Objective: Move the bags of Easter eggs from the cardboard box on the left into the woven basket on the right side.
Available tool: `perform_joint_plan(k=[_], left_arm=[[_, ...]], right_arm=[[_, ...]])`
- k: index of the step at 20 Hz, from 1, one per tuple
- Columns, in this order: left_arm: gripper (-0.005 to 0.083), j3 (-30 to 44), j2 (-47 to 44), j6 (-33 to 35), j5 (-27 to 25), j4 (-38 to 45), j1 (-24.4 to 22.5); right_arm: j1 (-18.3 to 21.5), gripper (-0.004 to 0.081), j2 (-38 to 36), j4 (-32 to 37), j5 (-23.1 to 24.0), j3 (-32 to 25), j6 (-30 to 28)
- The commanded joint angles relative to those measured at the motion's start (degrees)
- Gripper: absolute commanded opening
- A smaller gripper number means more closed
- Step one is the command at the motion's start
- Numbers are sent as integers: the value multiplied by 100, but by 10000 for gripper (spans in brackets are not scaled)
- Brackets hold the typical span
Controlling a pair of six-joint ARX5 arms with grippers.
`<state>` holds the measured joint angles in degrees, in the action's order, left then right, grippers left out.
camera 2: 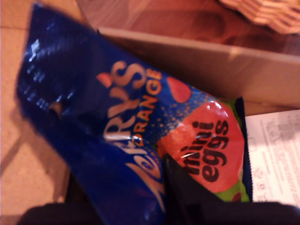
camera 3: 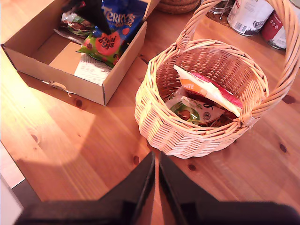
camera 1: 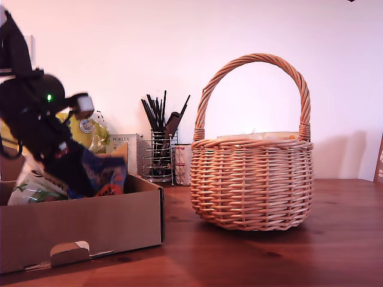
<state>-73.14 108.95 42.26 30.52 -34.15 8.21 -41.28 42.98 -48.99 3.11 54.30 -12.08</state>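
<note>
Table: a reddish-brown knotty wooden table (camera 3: 70, 140) carried both containers.
Basket: the round light-tan wicker basket with a tall arched handle (camera 1: 252, 182) stood upright on the table, well apart from the box, at the exterior view's right.
Basket contents: a pale cream pouch with an orange and red band (camera 3: 206, 89) leaned against the inner wall; under it lay a white pouch with green print (camera 3: 192, 110).
Box: the low brown corrugated cardboard box (camera 1: 84, 224) sat beside the basket, at the exterior view's left, flaps open, a cut-out tab in its front wall.
Box contents: a white and green glossy pouch (camera 1: 33, 188), a printed white paper slip (camera 3: 91, 70) on the box floor, and the blue pouch, on the basket-facing side of the box.
Blue pouch: the dark blue "Terry's Orange mini eggs" bag (camera 2: 126, 136) was raised and tilted inside the box.
First gripper: my first gripper (camera 2: 178, 187) was clenched on the lower edge of the blue bag.
Second gripper: my second gripper (camera 3: 156, 176) hovered above the table just outside the basket, its jaws pressed nearly together with nothing between them.
Behind the basket: a wire utensil holder with dark tools (camera 1: 160, 149).
</note>
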Motion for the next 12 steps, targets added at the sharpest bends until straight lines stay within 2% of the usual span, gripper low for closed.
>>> perform_joint_plan(k=[1,6,12], left_arm=[[-20,-197,-304,17,-59,-151,-22],[-20,-424,-723,11,-109,-658,-22],[-21,-542,-1121,-22,-96,-828,-20]], right_arm=[[13,-13,-4,26,-22,-74,-33],[13,-13,-4,26,-20,-74,-35],[13,-13,-4,26,-20,-74,-33]])
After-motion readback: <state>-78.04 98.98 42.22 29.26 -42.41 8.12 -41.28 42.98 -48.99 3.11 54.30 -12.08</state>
